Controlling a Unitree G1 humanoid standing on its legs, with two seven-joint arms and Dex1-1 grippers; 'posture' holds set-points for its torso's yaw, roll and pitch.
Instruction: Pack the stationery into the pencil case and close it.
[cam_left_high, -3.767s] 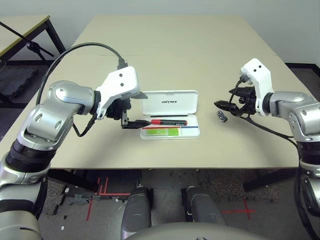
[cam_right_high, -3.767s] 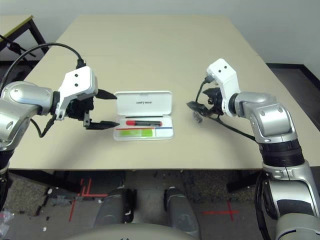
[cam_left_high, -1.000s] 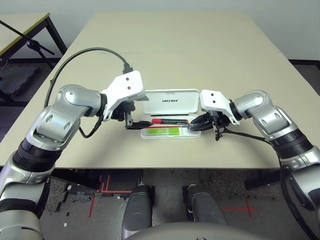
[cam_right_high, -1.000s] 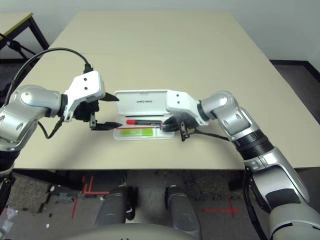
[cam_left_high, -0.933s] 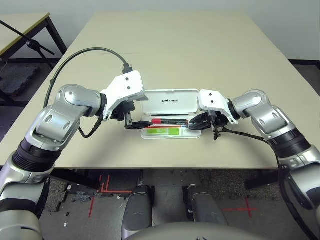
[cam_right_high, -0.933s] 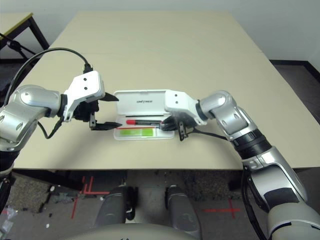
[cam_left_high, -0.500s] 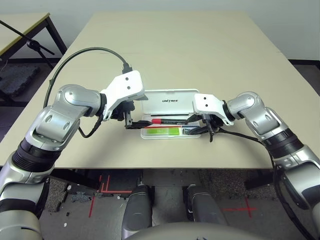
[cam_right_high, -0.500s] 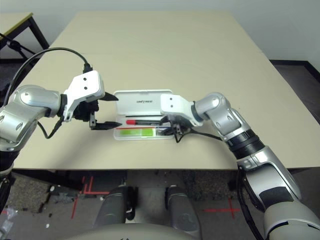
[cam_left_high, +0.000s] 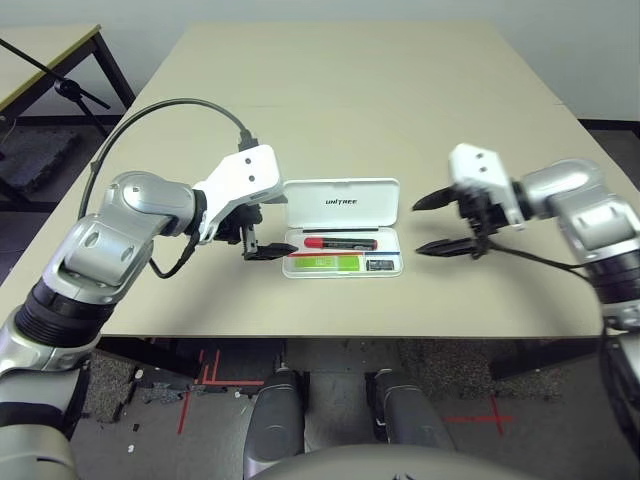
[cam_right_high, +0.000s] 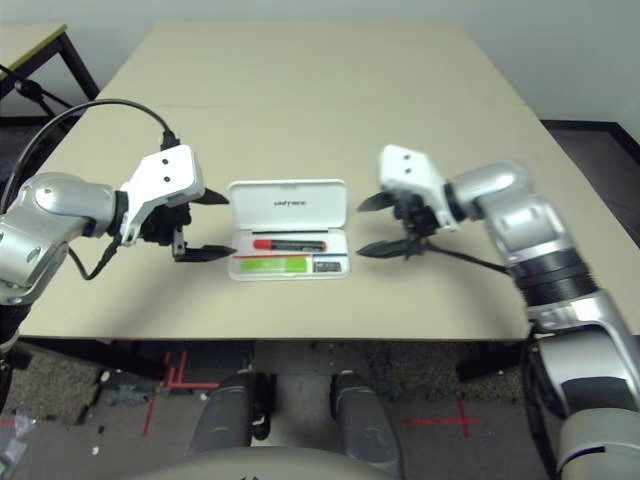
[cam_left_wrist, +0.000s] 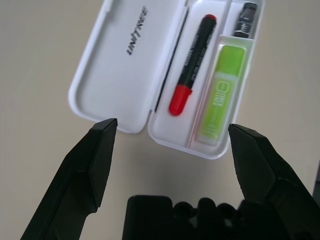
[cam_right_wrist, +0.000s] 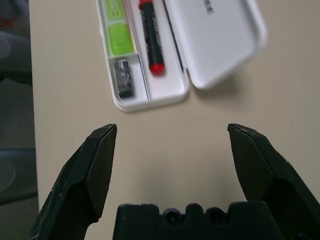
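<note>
Left eye view: the open white pencil case (cam_left_high: 391, 240), hinged lid (cam_left_high: 341, 202) raised, lies on the worktop (cam_left_high: 330, 130), near its front edge with bare surface beyond. Its long compartment contains the red-capped marker (cam_left_high: 340, 243); nearer the front edge, the green highlighter (cam_left_high: 327, 263) and small black block (cam_left_high: 380, 265) occupy adjoining compartments. Left fingers (cam_left_wrist: 102, 165) and right fingers (cam_right_wrist: 100, 165) flank the case, both pairs spread apart, gripping nothing.

A pale desk (cam_left_high: 340, 120) stands on a dark floor (cam_left_high: 340, 360) with red tape lines (cam_left_high: 235, 383); another desk (cam_left_high: 45, 65) stands beyond its left side, near a light grey wall (cam_left_high: 400, 10).
</note>
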